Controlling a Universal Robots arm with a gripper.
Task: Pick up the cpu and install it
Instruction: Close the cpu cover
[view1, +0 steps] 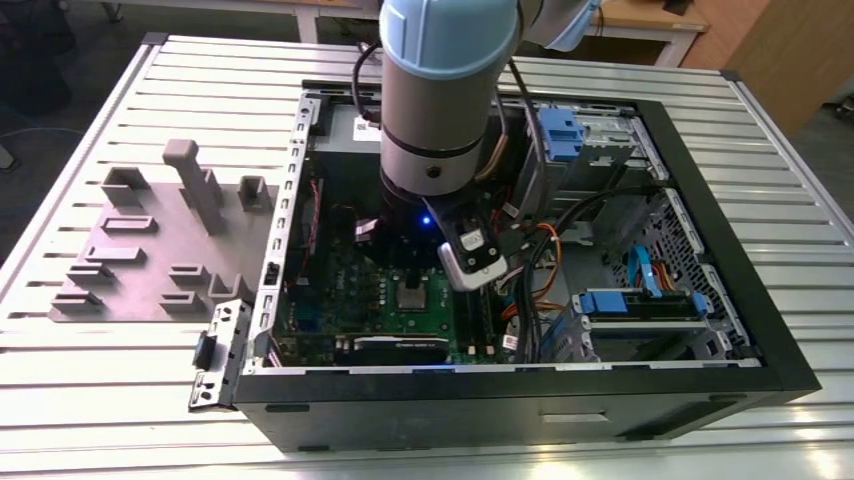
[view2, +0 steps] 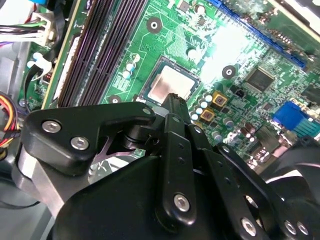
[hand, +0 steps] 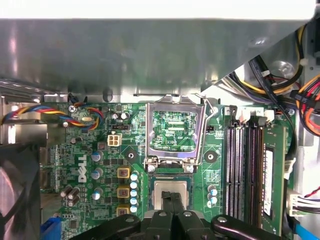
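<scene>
Gripper (hand: 173, 199), fingers clamped together w/ nothing btwn, hangs straight over the cpu (hand: 169, 186), which lies flat in the socket (hand: 150, 196), socket frame (hand: 174, 131) swung open just beside; tip contact unclear.

A: Lighting?
B: Even room light in the exterior view; hard white glare on the motherboard (view2: 227, 42) in the second wrist view.
A: Focus?
B: Up close the gripper (view2: 173, 98) is soft; grey metal panel (hand: 150, 55) blurred, washed-out.
</scene>
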